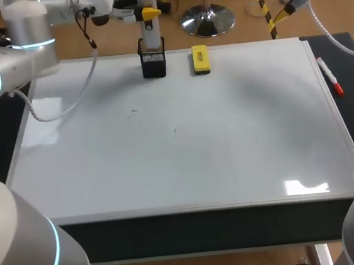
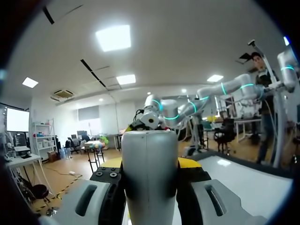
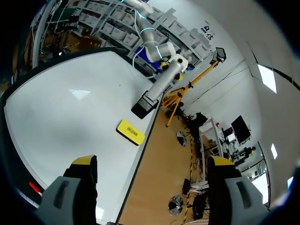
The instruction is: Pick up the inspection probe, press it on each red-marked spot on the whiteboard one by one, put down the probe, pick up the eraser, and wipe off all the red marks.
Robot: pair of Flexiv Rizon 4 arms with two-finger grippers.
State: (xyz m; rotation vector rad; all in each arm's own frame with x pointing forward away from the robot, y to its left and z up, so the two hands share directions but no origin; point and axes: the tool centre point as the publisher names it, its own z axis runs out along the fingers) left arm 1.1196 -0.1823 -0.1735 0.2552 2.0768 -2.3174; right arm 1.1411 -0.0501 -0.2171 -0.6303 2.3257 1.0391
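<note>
probe (image 1: pixel 150 40) is clamped by left claw (image 1: pixel 146 13), stood upright in holder (image 1: pixel 153 66) at board (image 1: pixel 179 157) far edge, likely to be let go there | right claw (image 3: pixel 152 161) is held open, empty, parked clear | eraser (image 1: pixel 200 60) is set beside holder

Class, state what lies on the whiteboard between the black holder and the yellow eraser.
Nothing: only a bare strip of whiteboard separates the black holder from the yellow eraser, seen plainly in the head view and also the right wrist view.
</note>
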